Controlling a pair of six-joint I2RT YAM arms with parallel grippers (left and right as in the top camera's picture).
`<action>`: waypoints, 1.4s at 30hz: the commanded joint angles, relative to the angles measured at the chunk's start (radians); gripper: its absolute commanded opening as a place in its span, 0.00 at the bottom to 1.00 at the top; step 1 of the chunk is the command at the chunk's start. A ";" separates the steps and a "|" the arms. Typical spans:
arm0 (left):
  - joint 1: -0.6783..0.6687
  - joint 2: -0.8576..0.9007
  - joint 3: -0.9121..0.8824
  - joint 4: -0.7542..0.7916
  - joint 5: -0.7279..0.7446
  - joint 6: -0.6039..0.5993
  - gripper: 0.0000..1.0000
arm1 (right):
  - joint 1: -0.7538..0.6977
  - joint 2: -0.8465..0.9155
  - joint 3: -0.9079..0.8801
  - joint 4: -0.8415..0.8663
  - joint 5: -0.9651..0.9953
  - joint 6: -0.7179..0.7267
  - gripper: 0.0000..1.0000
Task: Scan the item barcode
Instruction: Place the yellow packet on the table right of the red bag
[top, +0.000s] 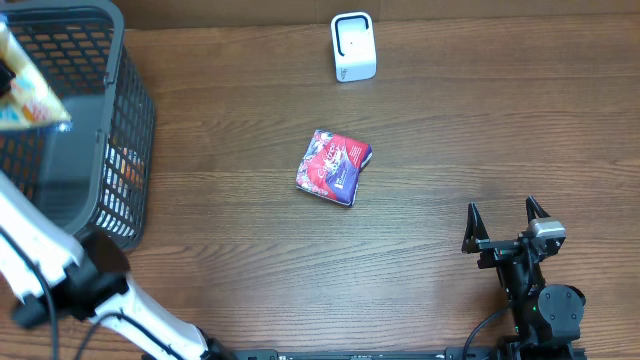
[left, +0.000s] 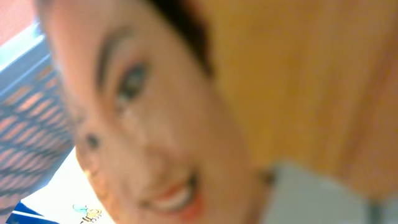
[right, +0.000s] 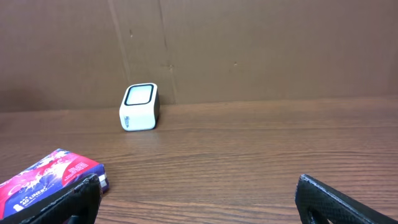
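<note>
A yellow-and-white snack packet (top: 28, 98) hangs above the dark mesh basket (top: 135, 120) at the far left. The same packet (left: 186, 112) fills the left wrist view, blurred, with a printed face on it. My left gripper is shut on it, its fingers outside the overhead view. The white barcode scanner (top: 353, 47) stands upright at the back of the table, its window (right: 139, 95) facing the front. My right gripper (top: 506, 222) rests near the front right edge, open (right: 199, 202), with nothing between its fingers.
A red and purple pack (top: 334, 167) lies flat mid-table, and is seen past the right gripper's left finger (right: 46, 180). More packets show through the basket's mesh (top: 125, 168). A brown wall (right: 249, 50) stands behind the scanner.
</note>
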 joint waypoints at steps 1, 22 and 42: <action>-0.072 -0.114 0.021 -0.003 0.300 -0.021 0.04 | 0.004 -0.007 -0.011 0.008 0.006 -0.003 1.00; -1.161 0.224 -0.053 -0.079 0.000 -0.165 0.04 | 0.004 -0.007 -0.011 0.008 0.006 -0.003 1.00; -1.236 0.528 -0.038 -0.106 0.016 -0.174 0.86 | 0.004 -0.007 -0.011 0.008 0.006 -0.003 1.00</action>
